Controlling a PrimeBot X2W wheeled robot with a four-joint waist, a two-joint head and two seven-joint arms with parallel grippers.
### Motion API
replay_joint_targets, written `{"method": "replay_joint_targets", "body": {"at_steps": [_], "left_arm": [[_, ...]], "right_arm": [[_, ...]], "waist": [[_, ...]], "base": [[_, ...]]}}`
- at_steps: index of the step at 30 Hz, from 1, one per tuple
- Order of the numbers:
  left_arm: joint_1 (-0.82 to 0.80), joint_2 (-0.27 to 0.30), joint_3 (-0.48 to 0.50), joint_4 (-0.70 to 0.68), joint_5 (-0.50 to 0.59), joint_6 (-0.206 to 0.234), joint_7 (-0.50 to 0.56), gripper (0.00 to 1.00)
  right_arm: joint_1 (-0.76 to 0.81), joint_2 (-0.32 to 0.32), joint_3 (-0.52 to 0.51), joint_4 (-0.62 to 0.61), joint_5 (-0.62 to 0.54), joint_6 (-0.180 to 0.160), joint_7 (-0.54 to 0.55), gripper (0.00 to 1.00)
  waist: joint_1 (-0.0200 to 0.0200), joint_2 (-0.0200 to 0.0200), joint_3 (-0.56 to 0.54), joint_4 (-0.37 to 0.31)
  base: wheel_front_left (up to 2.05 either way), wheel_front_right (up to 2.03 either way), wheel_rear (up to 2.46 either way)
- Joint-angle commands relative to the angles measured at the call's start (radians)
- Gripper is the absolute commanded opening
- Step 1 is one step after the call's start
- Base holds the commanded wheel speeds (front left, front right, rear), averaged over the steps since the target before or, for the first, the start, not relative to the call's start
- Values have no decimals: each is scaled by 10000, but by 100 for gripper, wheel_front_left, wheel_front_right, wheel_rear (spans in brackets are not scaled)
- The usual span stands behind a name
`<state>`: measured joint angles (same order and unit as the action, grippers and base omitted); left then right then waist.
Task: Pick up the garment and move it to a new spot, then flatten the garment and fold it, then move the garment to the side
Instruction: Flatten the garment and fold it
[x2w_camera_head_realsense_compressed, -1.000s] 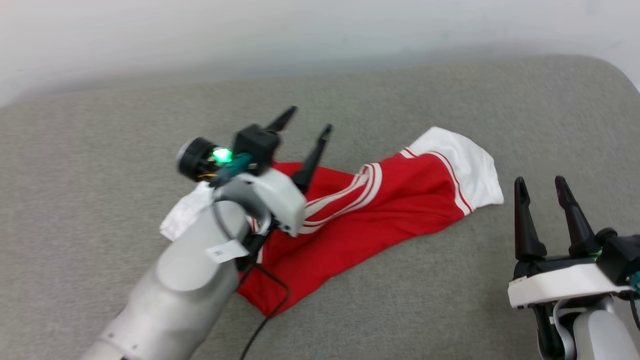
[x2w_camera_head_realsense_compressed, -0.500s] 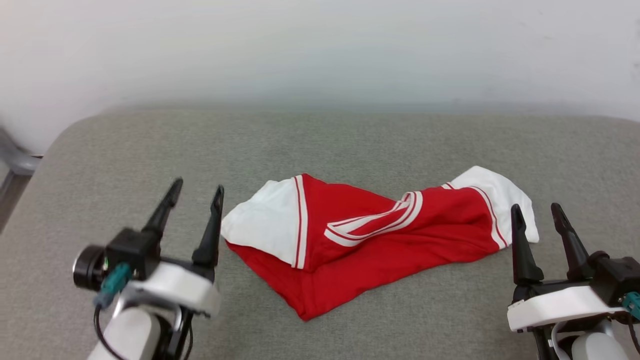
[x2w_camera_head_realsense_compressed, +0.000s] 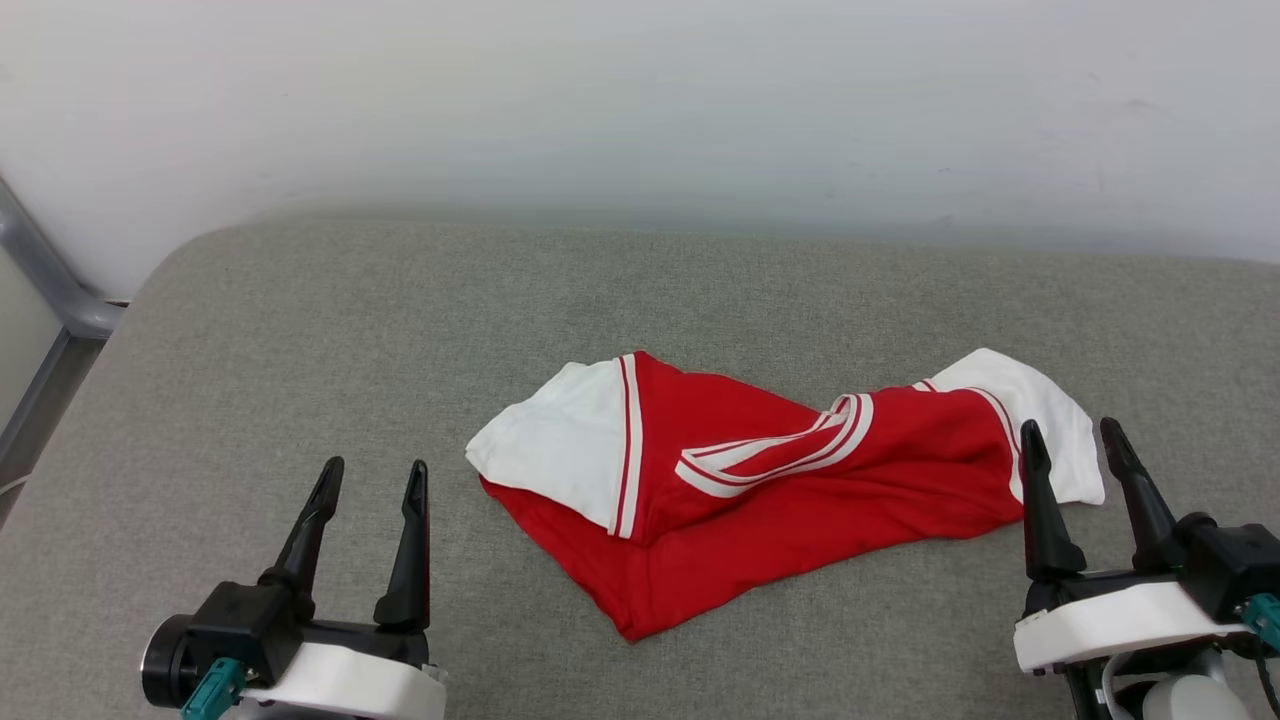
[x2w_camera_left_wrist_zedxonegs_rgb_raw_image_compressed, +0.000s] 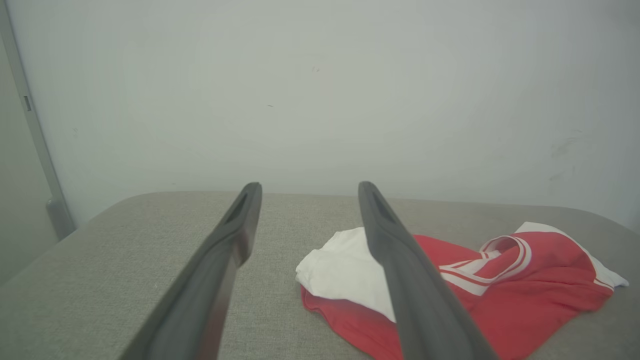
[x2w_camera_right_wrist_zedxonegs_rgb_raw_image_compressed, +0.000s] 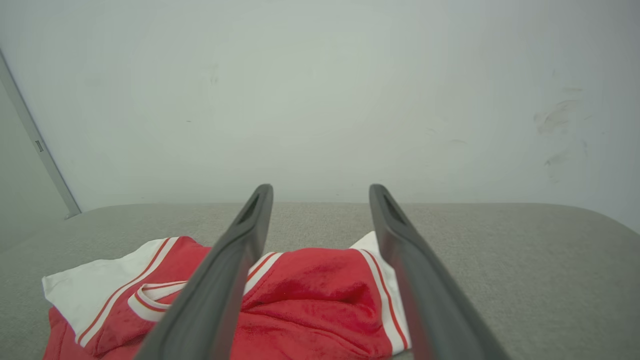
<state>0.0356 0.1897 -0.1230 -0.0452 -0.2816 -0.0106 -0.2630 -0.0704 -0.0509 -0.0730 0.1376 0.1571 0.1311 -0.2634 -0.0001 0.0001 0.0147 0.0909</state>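
The garment, a red jersey T-shirt with white sleeves and striped trim, lies crumpled on the grey padded surface, one white sleeve at its left and one at its right. Its chest print is hidden. My left gripper stands open at the lower left, apart from the shirt and holding nothing. My right gripper is open at the lower right, its fingertips overlapping the right sleeve in the picture. The shirt lies right of the left fingers, and the shirt spreads behind the right fingers.
A pale wall rises behind the surface's far edge. A grey metal frame stands at the left beside the surface's rounded corner. Bare grey surface stretches around the shirt on all sides.
My left arm has drawn back from over the shirt to the lower left, still open. The head view has shifted, so the shirt sits further right and lower. The shirt's left sleeve now shows uncovered.
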Motion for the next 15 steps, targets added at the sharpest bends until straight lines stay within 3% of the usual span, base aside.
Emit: {"method": "replay_joint_targets", "body": {"at_steps": [1,5,9,12,15], "left_arm": [[39,-32,41,9,62,-61,-26,100],[-152,-264,255,78,322,-349,-26,100],[-238,-469,399,143,524,-579,-26,100],[-275,-635,451,194,672,-697,-26,100],[-336,-761,513,253,775,-796,-26,100]], "right_arm": [[96,10,9,-9,13,-7,-20,100],[60,12,55,-47,-186,-7,-20,100],[-116,17,734,85,-598,-7,107,100],[-413,-217,1613,172,-854,-7,916,100],[-726,-718,3069,120,-370,-7,2189,100]], "waist": [[1,-1,4,10],[1,-1,73,105],[1,-1,202,239],[1,-1,346,362],[1,-1,488,523]], "base": [[0,0,0],[0,0,0],[0,0,0],[0,0,0],[0,0,0]]}}
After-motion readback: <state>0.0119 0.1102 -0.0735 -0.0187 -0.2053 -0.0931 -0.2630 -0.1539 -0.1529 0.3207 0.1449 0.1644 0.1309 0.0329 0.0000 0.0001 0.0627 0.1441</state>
